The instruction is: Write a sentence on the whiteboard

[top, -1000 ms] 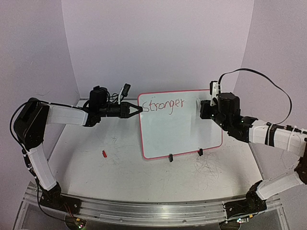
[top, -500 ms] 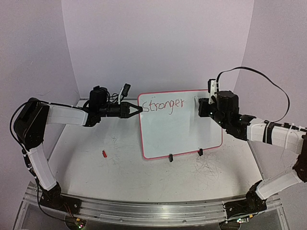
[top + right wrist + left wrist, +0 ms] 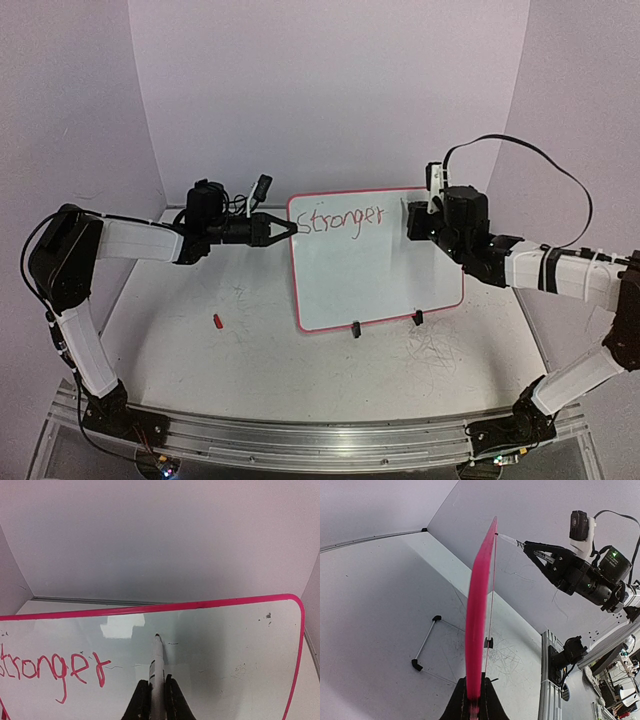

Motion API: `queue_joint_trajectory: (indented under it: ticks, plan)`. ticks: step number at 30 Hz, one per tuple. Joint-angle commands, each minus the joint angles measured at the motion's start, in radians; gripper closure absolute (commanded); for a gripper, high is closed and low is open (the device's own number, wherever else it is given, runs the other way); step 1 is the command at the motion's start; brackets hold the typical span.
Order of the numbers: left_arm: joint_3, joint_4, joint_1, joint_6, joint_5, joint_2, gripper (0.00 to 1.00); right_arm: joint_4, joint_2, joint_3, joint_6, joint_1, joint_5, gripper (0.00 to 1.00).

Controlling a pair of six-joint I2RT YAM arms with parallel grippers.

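Observation:
The whiteboard (image 3: 375, 270), white with a pink rim, stands tilted on the table. Only the red word "Stronger" (image 3: 340, 222) of the sentence shows, along the top left. My left gripper (image 3: 290, 228) is shut on the board's left edge; in the left wrist view (image 3: 474, 700) the board (image 3: 477, 605) appears edge-on. My right gripper (image 3: 412, 222) is shut on a white marker (image 3: 158, 660). The marker's tip is at the board's surface (image 3: 225, 645), near the top rim, to the right of "Stronger" (image 3: 50, 667). The marker also shows in the left wrist view (image 3: 507, 539).
A small red marker cap (image 3: 217, 321) lies on the tabletop left of the board. Two black clip feet (image 3: 355, 329) hold the board's lower edge. A wire stand (image 3: 426, 642) props it from behind. Grey scribbles (image 3: 435, 350) mark the tabletop. Walls close in on three sides.
My right gripper has moved up and left with the marker, toward the board's top edge right of the word. The left gripper and the board have not moved.

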Motion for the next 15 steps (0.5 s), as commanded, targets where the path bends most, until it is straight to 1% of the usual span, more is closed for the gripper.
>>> queue_joint_trajectory:
  ticks: [1, 15]
  plan:
    - [0.006, -0.018, -0.017, 0.021, 0.001, -0.010, 1.00, 0.029, -0.011, 0.002, 0.008, -0.004, 0.015, 1.00]
    - [0.007, -0.018, -0.017, 0.019, 0.003, -0.010, 1.00, 0.002, -0.041, -0.066, 0.042, -0.003, -0.014, 1.00]
